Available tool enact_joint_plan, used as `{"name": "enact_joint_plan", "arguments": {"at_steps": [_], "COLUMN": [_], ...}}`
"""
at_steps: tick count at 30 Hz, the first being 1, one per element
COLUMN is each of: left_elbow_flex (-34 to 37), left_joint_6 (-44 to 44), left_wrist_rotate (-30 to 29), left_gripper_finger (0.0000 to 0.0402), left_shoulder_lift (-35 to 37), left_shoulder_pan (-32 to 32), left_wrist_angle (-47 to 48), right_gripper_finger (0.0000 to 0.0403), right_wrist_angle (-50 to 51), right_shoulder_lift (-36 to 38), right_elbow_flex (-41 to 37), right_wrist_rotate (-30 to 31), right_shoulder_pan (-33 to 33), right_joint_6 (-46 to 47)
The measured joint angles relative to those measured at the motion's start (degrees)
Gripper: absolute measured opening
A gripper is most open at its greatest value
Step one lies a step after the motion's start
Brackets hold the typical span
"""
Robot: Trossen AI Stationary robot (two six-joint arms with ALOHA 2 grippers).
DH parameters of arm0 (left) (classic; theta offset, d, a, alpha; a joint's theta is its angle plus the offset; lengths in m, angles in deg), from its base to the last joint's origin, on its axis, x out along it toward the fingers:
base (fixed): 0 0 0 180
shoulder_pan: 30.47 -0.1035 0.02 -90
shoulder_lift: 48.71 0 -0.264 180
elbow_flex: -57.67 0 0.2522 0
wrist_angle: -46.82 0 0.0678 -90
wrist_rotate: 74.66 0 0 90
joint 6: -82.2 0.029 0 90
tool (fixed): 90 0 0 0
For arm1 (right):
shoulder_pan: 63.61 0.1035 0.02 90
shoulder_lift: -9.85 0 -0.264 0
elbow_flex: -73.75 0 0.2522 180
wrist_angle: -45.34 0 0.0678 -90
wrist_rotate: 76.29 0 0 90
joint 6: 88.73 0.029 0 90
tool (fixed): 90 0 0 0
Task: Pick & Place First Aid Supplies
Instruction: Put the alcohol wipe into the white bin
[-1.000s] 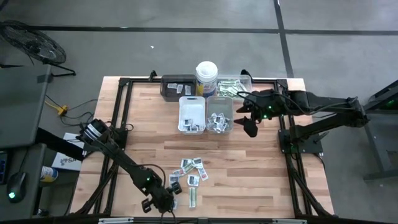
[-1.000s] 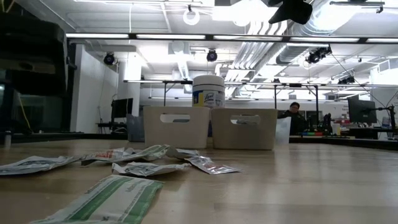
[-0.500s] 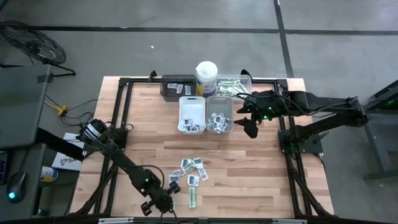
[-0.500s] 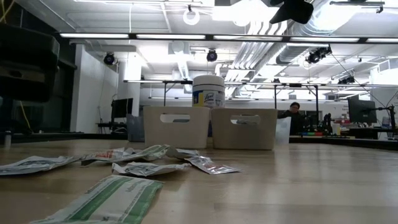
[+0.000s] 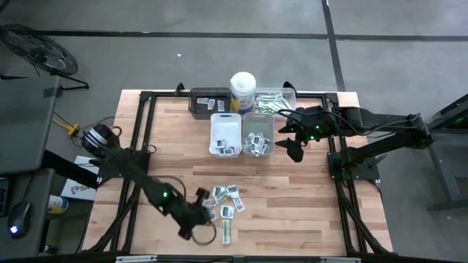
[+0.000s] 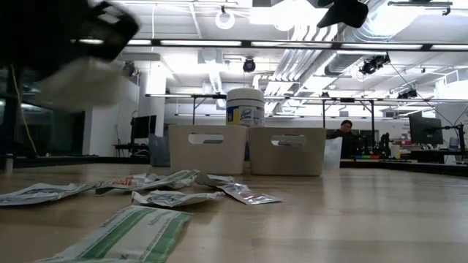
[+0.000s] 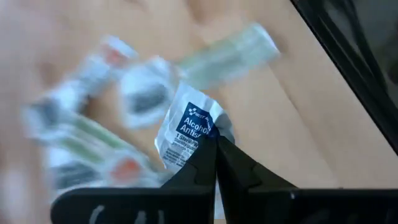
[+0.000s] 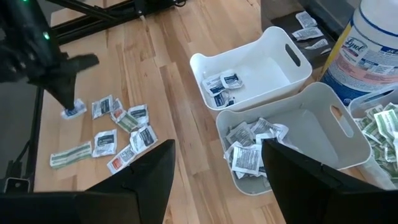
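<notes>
White sachet (image 7: 186, 132) is pinched in the left gripper (image 7: 215, 144); the right gripper (image 8: 216, 155) hangs wide open.

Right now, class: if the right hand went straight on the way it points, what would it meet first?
Probably the grey bin of white sachets, directly ahead of the open right hand; depth is unclear, so this is a judgement.

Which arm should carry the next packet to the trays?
Left. The left gripper is shut on an alcohol sachet over the loose pile; the right gripper hangs open beside the grey tray.
</notes>
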Motion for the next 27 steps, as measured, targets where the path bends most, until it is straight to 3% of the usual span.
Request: {"name": "enact_joint_plan", "arguments": {"at_steps": [5, 8, 20, 27], "left_elbow_flex": [-0.06, -0.07, -0.20, -0.20], "left_joint_6": [-1.27, -0.33, 7.87, 11.23], "left_wrist_rotate": [-5.90, -6.12, 5.56, 8.70], "left_gripper_finger": [0.0000, 0.0000, 0.0000, 0.0000], "left_shoulder_lift": [4.82, 6.49, 7.37, 7.37], "left_shoulder_pan": [-6.24, -11.21, -32.08, -40.71], "left_wrist_angle": [-1.84, -1.63, -2.53, -2.46], "right_gripper_finger": [0.0234, 0.0234, 0.0234, 0.0234], "right_wrist_angle": [0.01, 0.02, 0.00, 0.00], "right_shoulder_lift": [0.00, -0.02, -0.01, -0.02], "right_elbow_flex": [0.00, 0.00, 0.00, 0.00], "right_wrist_rotate": [0.42, 1.00, 3.97, 4.81], "right_shoulder_pan": [0.00, 0.00, 0.00, 0.00], "right_joint_6": [-1.00, -1.11, -1.04, -0.89]}}
